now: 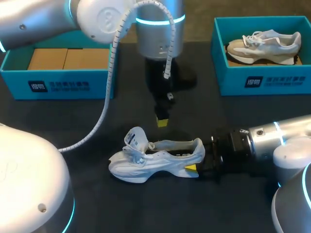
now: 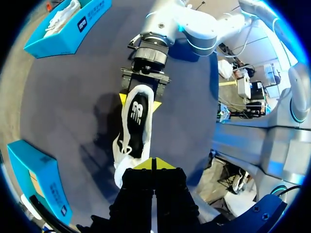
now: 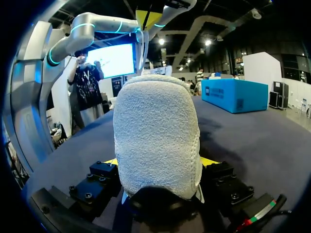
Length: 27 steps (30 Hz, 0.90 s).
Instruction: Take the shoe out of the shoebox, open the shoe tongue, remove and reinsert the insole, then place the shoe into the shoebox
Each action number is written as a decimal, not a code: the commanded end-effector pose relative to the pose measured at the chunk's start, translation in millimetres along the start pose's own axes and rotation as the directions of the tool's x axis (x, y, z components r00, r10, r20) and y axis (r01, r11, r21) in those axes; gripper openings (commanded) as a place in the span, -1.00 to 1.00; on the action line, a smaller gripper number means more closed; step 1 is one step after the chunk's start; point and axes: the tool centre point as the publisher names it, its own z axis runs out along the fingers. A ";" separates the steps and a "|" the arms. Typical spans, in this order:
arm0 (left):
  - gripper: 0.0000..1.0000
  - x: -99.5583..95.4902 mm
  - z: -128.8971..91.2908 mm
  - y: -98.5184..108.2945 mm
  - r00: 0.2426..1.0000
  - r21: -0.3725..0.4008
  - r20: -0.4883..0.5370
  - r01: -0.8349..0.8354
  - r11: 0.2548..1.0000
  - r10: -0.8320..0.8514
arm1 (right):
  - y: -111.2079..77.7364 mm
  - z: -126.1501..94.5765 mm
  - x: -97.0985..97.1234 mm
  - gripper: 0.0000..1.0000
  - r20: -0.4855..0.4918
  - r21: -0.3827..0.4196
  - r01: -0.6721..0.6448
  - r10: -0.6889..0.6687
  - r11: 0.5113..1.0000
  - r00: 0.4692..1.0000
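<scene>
Shoe (image 1: 154,159) heel in right gripper (image 1: 197,157)

A white shoe (image 1: 155,158) stands on its sole mid-table, toe to the left, heel to the right. Its tongue (image 1: 136,137) is pulled up over the toe, and a dark insole (image 2: 137,116) lies inside. The open teal shoebox (image 1: 58,85) sits well apart at the far left, holding brown cardboard (image 1: 65,59).

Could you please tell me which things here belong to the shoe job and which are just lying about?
Job in hand:
white shoe, its heel gripped by the right hand
left hand, above the shoe
left shoebox, holding no shoe, probably this shoe's own

Lying about:
right shoebox
second shoe, inside it
</scene>
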 end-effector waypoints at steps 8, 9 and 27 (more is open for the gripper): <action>-1.00 -5.5 15.6 -6.6 0.999 0.039 0.002 -0.038 0.999 0.038 | 0.3 0.9 0.2 -1.00 0.002 0.002 -0.001 0.001 1.000 1.000; -1.00 -4.9 16.7 -7.2 0.999 0.039 0.005 -0.042 0.998 0.042 | 0.3 0.9 0.2 -1.00 0.002 0.002 -0.001 0.001 1.000 1.000; -1.00 -3.2 55.4 1.2 0.980 0.116 -0.003 -0.199 0.973 0.200 | 0.3 0.9 0.2 -1.00 0.002 0.002 -0.001 0.001 1.000 1.000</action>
